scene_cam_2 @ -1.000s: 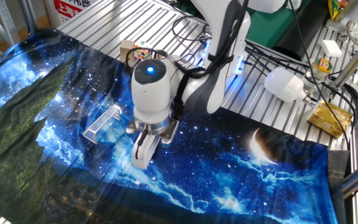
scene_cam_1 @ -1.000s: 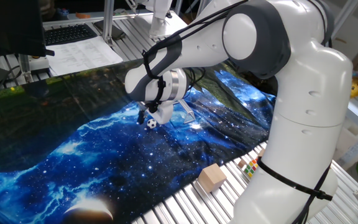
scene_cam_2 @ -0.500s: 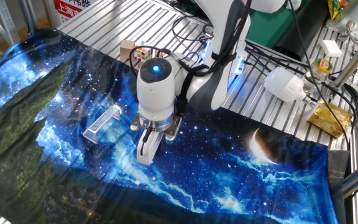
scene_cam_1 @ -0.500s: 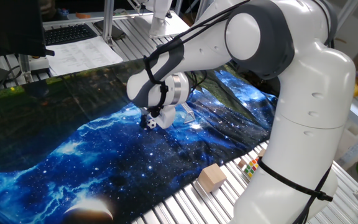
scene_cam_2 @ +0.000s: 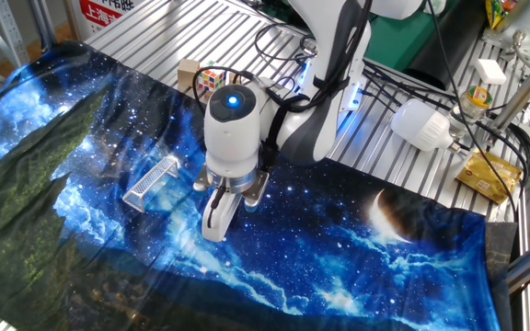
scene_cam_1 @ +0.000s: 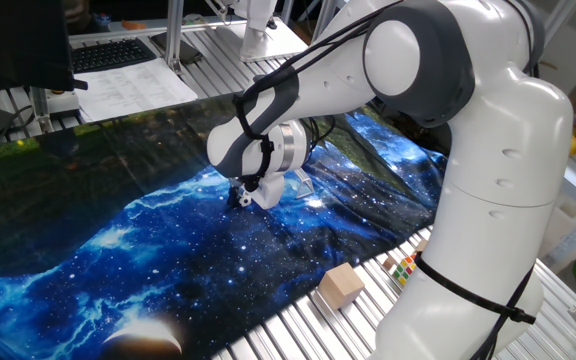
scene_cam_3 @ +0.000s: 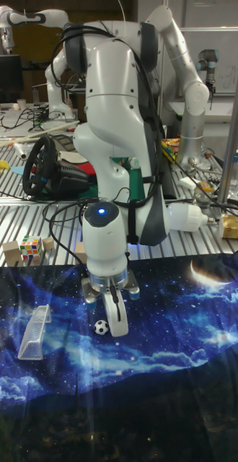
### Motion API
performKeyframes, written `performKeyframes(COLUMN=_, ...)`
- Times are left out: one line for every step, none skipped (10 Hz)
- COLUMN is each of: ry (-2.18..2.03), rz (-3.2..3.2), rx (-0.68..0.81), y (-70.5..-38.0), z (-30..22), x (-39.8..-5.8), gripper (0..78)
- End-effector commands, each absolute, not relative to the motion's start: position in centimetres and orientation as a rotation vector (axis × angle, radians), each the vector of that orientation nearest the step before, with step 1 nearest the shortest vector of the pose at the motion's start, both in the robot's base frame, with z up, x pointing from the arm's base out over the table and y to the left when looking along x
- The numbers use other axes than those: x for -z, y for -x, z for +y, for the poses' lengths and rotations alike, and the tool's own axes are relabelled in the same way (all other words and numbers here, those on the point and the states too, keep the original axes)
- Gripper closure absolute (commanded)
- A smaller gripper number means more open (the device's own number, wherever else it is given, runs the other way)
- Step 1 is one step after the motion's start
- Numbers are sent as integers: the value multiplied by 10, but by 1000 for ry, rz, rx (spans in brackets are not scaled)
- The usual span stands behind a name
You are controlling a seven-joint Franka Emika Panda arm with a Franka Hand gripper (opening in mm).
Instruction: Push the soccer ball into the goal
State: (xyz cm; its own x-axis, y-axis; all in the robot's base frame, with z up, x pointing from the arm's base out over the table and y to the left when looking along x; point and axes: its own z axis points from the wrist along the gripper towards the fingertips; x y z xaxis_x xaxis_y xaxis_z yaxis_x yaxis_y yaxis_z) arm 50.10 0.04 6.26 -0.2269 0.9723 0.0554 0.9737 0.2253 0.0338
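The soccer ball (scene_cam_3: pixel 100 326), tiny and white with black patches, lies on the space-print cloth right beside my gripper's fingertips, on their goal side. In one fixed view the ball (scene_cam_1: pixel 238 199) peeks out at the fingers' left edge. My gripper (scene_cam_3: pixel 118 329) points straight down with its fingers together on nothing, the tips at cloth level (scene_cam_2: pixel 213 228). The goal (scene_cam_3: pixel 34 332), a small whitish rod frame, rests a short way beyond the ball (scene_cam_2: pixel 152 182). In one fixed view it is mostly hidden behind the gripper (scene_cam_1: pixel 253 196). The other fixed view hides the ball.
A tan wooden block (scene_cam_1: pixel 341 284) and a multicoloured puzzle cube (scene_cam_1: pixel 401 268) sit on the metal slats off the cloth's edge, also seen as cube (scene_cam_3: pixel 31 249) and block (scene_cam_2: pixel 188 72). The arm's large base stands behind the cloth.
The gripper head has shifted slightly sideways over the cloth. The ball stays at the fingertips, now more covered by them in one fixed view. The goal has not moved.
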Motion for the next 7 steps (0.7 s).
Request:
performKeyframes(ry=1941, rz=-2454, rx=94, y=-502, z=0, x=-64, gripper=776)
performKeyframes(ry=1940, rz=-2453, rx=100, y=-502, z=0, x=-64, gripper=776)
performKeyframes(ry=1938, rz=-2456, rx=99, y=-502, z=0, x=-64, gripper=776)
performKeyframes(ry=1938, rz=-2456, rx=99, y=-502, z=0, x=-64, gripper=776)
performKeyframes(ry=1937, rz=-2456, rx=99, y=-502, z=0, x=-64, gripper=776)
performKeyframes(ry=1932, rz=-2461, rx=98, y=-502, z=0, x=-64, gripper=776)
performKeyframes(ry=1930, rz=-2464, rx=97, y=-502, z=0, x=-64, gripper=776)
